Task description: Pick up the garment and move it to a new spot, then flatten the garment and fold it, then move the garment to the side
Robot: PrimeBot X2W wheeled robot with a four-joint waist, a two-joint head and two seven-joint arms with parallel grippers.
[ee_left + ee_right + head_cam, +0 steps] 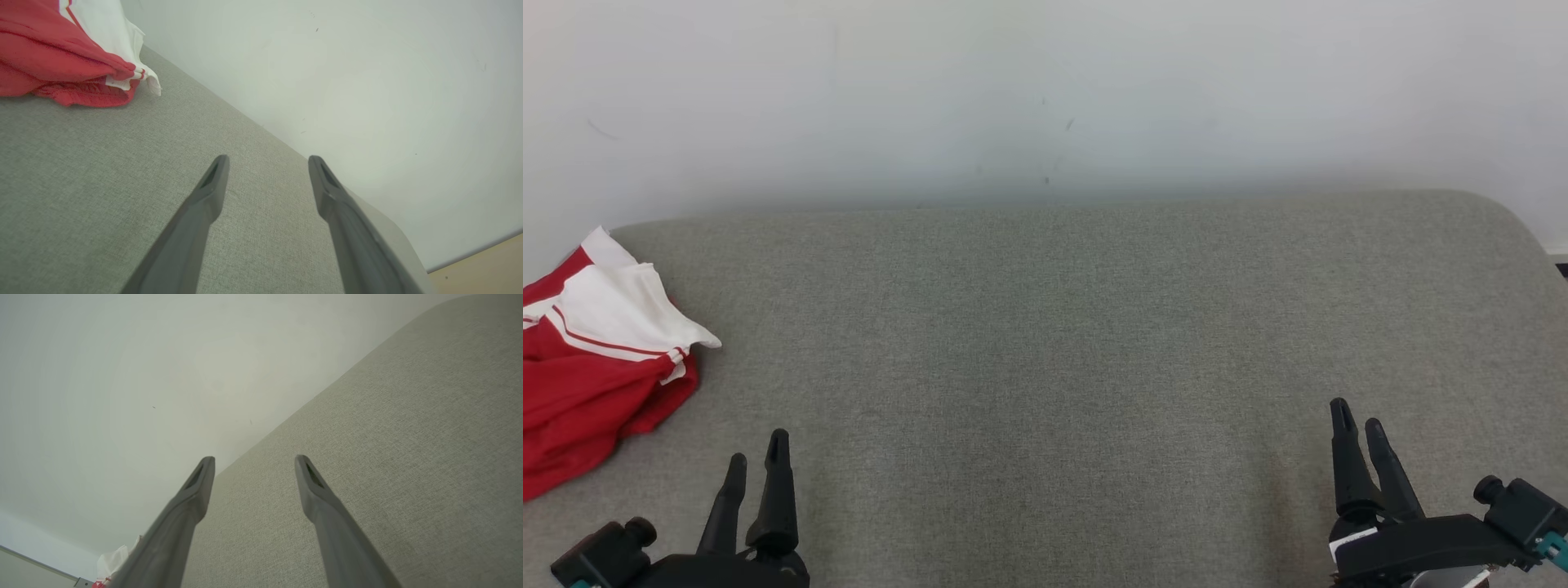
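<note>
Garment [600, 367]: red-and-white, crumpled.
Pad [1045, 327]: grey fabric, under the garment.
Left gripper [758, 447]: wide open, empty, near the garment.
Right gripper [1356, 415]: wide open, empty, well apart from it.

Grey fabric surface [1062, 327] against plain white wall [1045, 90]; soft light.

Soft cloth garment [596, 359], matt woven table [1045, 343]
</note>
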